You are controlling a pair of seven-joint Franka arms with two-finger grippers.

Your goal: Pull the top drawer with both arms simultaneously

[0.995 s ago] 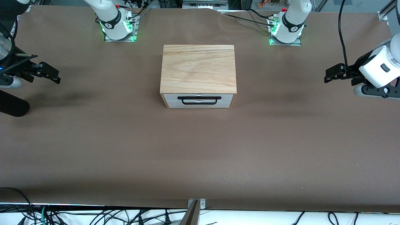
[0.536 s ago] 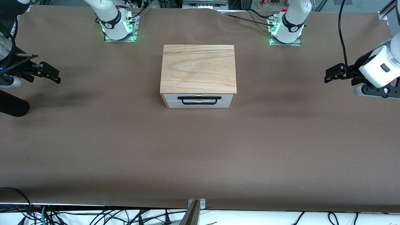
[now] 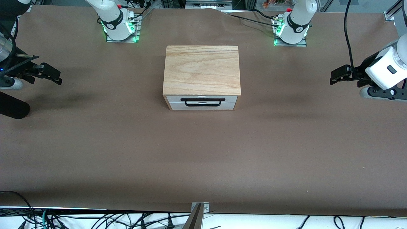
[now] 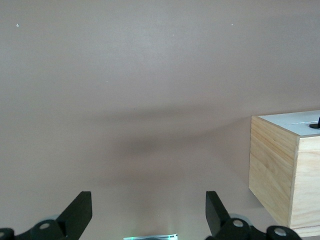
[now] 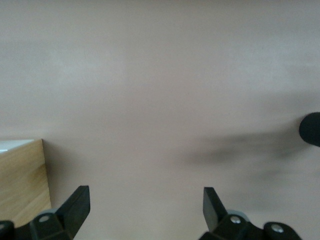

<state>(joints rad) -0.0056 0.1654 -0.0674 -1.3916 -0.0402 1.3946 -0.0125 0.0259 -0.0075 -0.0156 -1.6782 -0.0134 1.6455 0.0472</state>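
Observation:
A grained light-wood cabinet [image 3: 201, 70] stands mid-table. Its top drawer [image 3: 202, 98] is shut flush, white-fronted with a long thin black wire handle [image 3: 201, 100] facing the front camera. My left gripper [image 3: 337, 75] hangs open and empty above the table at the left arm's end, well apart from the cabinet. My right gripper [image 3: 51, 74] hangs open and empty above the table at the right arm's end. The left wrist view shows its open fingers [image 4: 80, 212] and the cabinet's corner [image 4: 282, 170]. The right wrist view shows its open fingers [image 5: 77, 205] and a cabinet edge [image 5: 22, 182].
The brown table [image 3: 203, 152] is bare around the cabinet. Both arm bases [image 3: 119, 27] [image 3: 291, 28] glow green along the table's edge farthest from the front camera. Cables [image 3: 95, 219] hang below the table's edge nearest to that camera.

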